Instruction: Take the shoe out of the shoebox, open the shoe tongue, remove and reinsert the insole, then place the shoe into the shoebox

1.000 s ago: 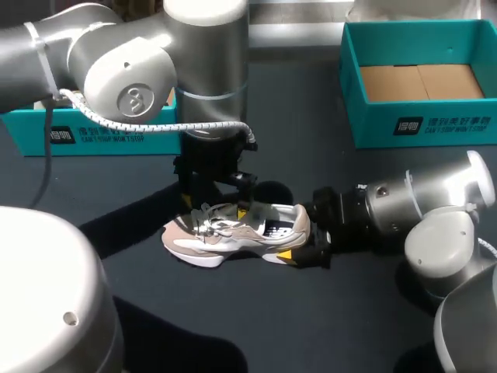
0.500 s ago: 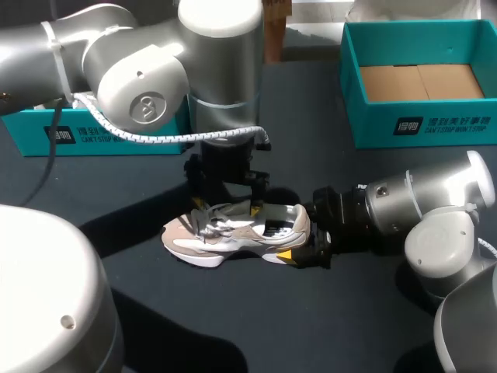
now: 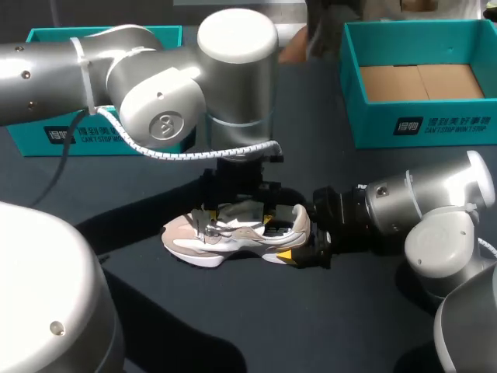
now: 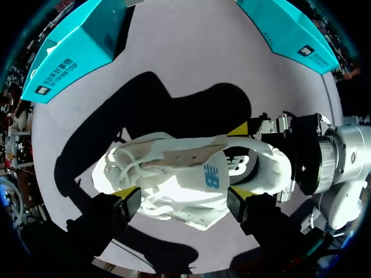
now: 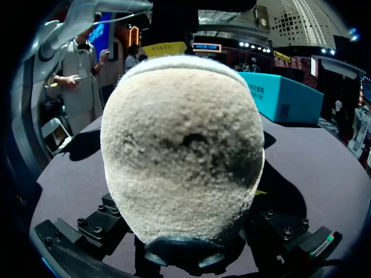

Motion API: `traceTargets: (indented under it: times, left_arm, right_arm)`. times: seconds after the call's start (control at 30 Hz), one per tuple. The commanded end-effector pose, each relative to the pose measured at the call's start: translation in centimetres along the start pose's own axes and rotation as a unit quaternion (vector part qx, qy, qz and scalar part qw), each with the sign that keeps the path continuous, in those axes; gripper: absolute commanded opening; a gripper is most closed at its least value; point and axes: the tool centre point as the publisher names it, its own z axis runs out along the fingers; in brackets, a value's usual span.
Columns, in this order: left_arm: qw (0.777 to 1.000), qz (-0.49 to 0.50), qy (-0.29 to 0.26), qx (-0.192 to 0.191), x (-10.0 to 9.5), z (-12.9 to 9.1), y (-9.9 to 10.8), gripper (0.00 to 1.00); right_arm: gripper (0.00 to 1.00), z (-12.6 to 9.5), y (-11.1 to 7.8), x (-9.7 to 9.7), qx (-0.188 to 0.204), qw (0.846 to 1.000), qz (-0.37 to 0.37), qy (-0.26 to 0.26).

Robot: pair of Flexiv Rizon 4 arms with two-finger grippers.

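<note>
Shoe [image 3: 225,233] is sitting upright on the surface [image 3: 311,326], its heel pinched between the right gripper's [image 4: 240,159] fingers. The left gripper [image 4: 182,202] is hovering spread wide, straddling the shoe's middle. The left wrist view is showing both grippers' yellow tips; the heel is filling the right wrist view.

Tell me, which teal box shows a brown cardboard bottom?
The right teal box, on the robot's right: its brown floor is in plain view. The left teal box sits half-hidden behind the left arm.

left end effector [image 4: 181,197] spread, pointing down, right end effector [image 3: 295,233] clamped, horizontal
</note>
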Motion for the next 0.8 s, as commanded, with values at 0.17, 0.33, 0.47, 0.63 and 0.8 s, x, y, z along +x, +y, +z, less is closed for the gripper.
traceTargets:
  times: [0.17, 0.33, 0.47, 0.63, 0.8]
  left_arm:
    - [1.000, 0.002, -0.003, -0.004, 1.4, 0.7, -1.0, 1.00]
    - [1.000, 0.005, -0.014, -0.010, 1.9, 1.6, -1.4, 1.00]
    - [0.999, 0.001, -0.026, -0.019, 1.7, 2.4, -1.6, 1.00]
    - [0.999, -0.003, -0.044, -0.018, 1.4, 2.6, -1.5, 1.00]
    - [0.997, -0.007, -0.075, -0.020, 0.5, 3.2, -0.9, 1.00]
  right_arm:
    - [0.00, 0.5, -0.4, -0.1, 0.002, 1.000, 0.000, -0.001]
    - [0.00, 0.5, -0.4, -0.1, 0.002, 1.000, 0.000, -0.001]
    - [0.00, 0.5, -0.4, -0.1, 0.002, 1.000, 0.000, -0.001]
    - [0.00, 0.5, -0.4, -0.1, 0.002, 1.000, 0.000, -0.001]
    - [0.00, 0.5, -0.4, -0.1, 0.002, 1.000, 0.000, -0.001]
